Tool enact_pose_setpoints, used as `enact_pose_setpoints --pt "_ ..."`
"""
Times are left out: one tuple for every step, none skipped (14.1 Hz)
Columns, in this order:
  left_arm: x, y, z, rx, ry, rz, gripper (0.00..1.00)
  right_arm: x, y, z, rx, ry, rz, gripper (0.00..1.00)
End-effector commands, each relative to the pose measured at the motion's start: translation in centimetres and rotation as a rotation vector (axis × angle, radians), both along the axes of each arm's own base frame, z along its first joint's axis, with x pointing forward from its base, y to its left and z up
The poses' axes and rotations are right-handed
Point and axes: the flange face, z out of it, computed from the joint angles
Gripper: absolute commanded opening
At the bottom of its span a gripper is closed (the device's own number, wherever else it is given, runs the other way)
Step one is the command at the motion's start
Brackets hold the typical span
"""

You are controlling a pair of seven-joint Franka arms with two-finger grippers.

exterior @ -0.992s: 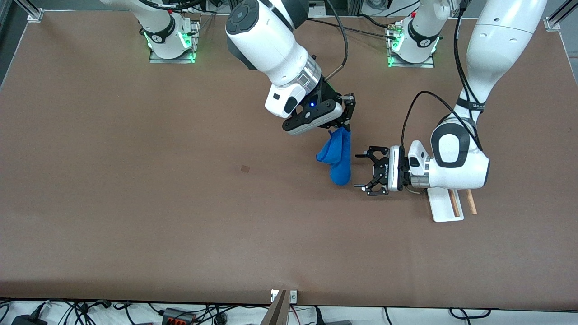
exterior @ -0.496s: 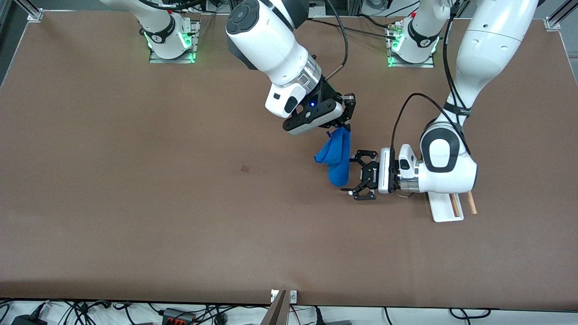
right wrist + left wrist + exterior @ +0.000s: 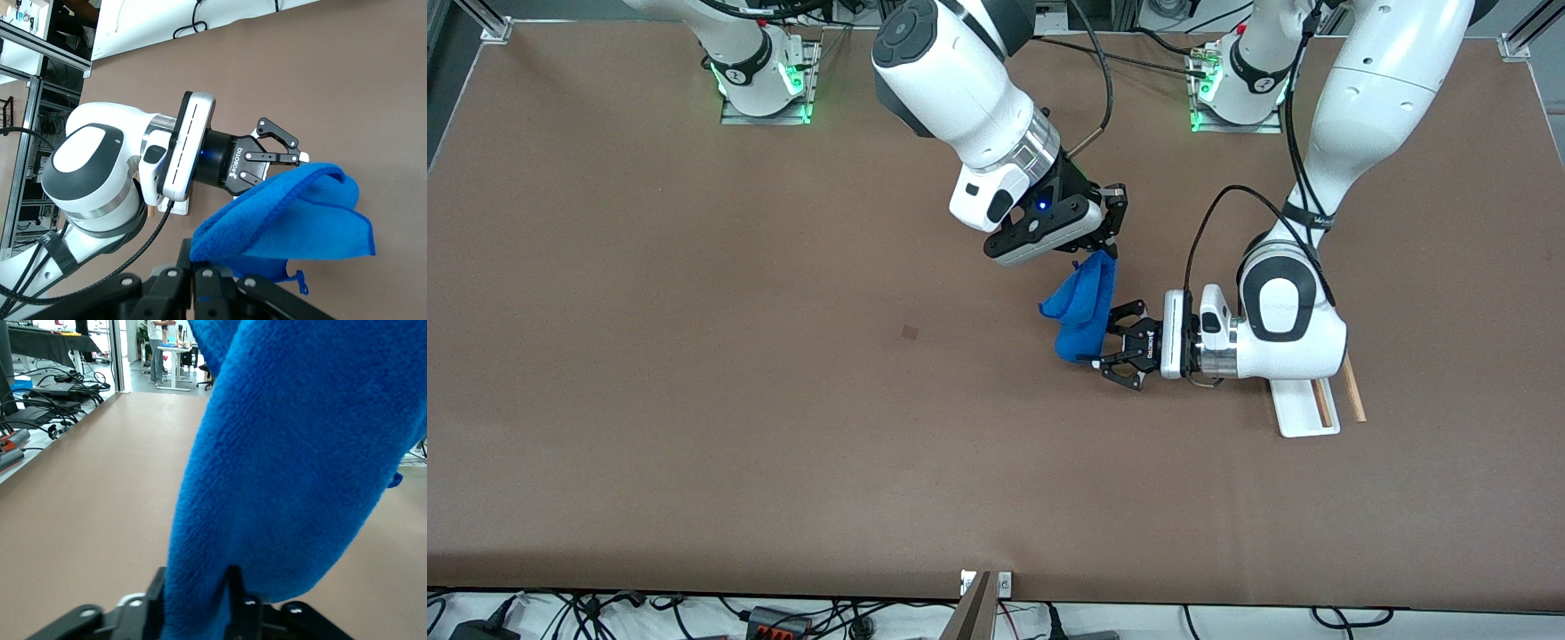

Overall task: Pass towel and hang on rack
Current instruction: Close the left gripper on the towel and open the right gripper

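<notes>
Left arm comes in from its base, elbow high, wrist bent flat so the left tool (image 3: 1100, 356) points sideways along the worktop (image 3: 694, 444) toward the right arm's end. We see its fingers (image 3: 1110, 367) on either side of the lower end of the blue towel (image 3: 1083, 307); in the left wrist view the cloth fills the frame and sits down between the black fingers (image 3: 235, 600), so we call it closing on the towel.

The rack (image 3: 1307, 404) sits on the worktop toward the left arm's end, just beside the left forearm and partly covered by it. We count one white tray base and two wooden rods (image 3: 1352, 391), the outer rod showing past the base's edge.

Right arm reaches from its base down over the middle of the worktop, wrist tilted. The right tool (image 3: 1107, 233) is pressed together on the towel's top corner; the cloth hangs folded below it, off the worktop. Right wrist view shows the same: right tool's fingers (image 3: 200, 280) shut on the cloth, the left tool (image 3: 293, 163) at the hanging end.

So the towel is gripped only at its top end, over the worktop's middle, well apart from the rack.

Count: two arms, two tools, one towel, one rack. One small dark mark (image 3: 909, 332) on the worktop toward the right arm's end.
</notes>
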Motion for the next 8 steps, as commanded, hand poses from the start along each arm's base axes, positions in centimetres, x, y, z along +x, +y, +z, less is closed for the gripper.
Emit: enact_pose_setpoints --pt "0.5 -0.4 0.1 -0.022 -0.029 0.012 0.04 0.0 0.4 0.6 0.012 -0.010 -0.007 0.00" --pt "0.7 -0.4 0.3 -0.015 -0.037 0.020 0.01 0.0 0.4 0.6 0.012 -0.010 -0.007 0.00" --pt "0.7 -0.4 0.3 -0.009 -0.032 0.028 0.01 0.0 0.4 0.6 0.012 -0.010 -0.007 0.00" --pt "0.8 -0.2 0.4 -0.004 -0.029 0.031 0.01 0.0 0.3 0.6 0.012 -0.010 -0.009 0.00" --pt "1.0 0.5 0.4 0.012 -0.020 0.040 0.01 0.0 0.4 0.6 0.012 -0.010 -0.007 0.00" --pt "1.3 1.5 0.3 0.028 -0.009 0.050 0.01 -0.1 0.4 0.6 0.010 -0.010 -0.006 0.00" --pt "1.5 2.7 0.4 0.069 0.000 0.047 0.01 -0.1 0.4 0.6 0.010 -0.010 -0.006 0.00" --pt "2.1 4.1 2.0 0.138 0.024 0.056 0.01 0.0 0.3 0.6 0.016 -0.002 -0.010 0.29"
